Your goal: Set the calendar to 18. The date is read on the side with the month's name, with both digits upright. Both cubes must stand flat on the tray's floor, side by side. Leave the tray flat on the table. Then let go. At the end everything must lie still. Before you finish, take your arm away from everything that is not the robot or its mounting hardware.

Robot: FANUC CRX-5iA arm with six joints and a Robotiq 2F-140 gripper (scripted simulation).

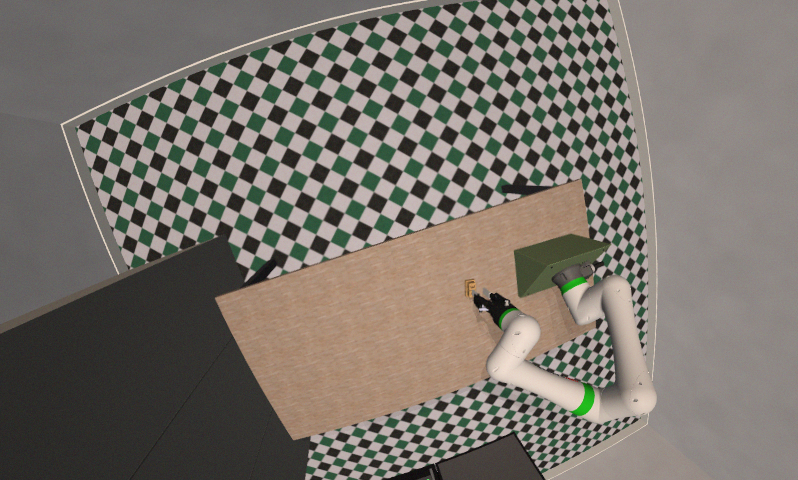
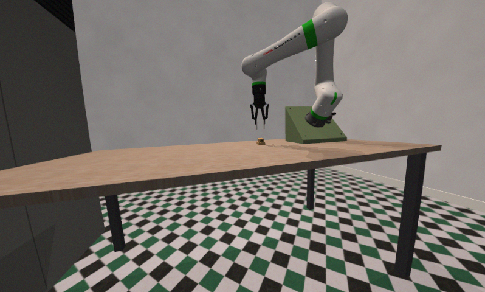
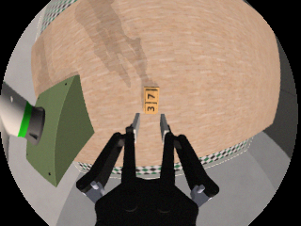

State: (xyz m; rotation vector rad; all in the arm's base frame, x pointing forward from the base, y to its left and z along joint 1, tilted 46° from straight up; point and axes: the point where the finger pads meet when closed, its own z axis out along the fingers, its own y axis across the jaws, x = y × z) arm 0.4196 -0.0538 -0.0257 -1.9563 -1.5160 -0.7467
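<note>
Green wedge mount [image 1: 531, 270] [image 2: 293, 125] [image 3: 61, 127] near the calendar [image 1: 470, 288] [image 2: 261, 141] [image 3: 150, 100].

- Arm [image 1: 623, 339] [image 2: 324, 61] [image 3: 12, 109]: white rounded casings, ringed by green bands; small screws are set at the joints.
- Upper link [image 2: 284, 45]: marked in red and black lettering.
- Gripper [image 1: 481, 295] [image 2: 260, 128] [image 3: 150, 119]: black body, black linkages — tipped with grey pads [image 3: 164, 128].

Wood grain under the pincer
Below the pincer [image 1: 480, 296] [image 2: 260, 128] [image 3: 150, 123], the tabletop [image 1: 355, 315] [image 2: 172, 159] [image 3: 212, 71] looks like matt, fine-grained wood; beside it, the wedge mount [image 1: 531, 276] [image 2: 293, 126] [image 3: 58, 127] looks smooth, painted; the pincer's fingertips [image 2: 256, 125] look like grey metal.
</note>
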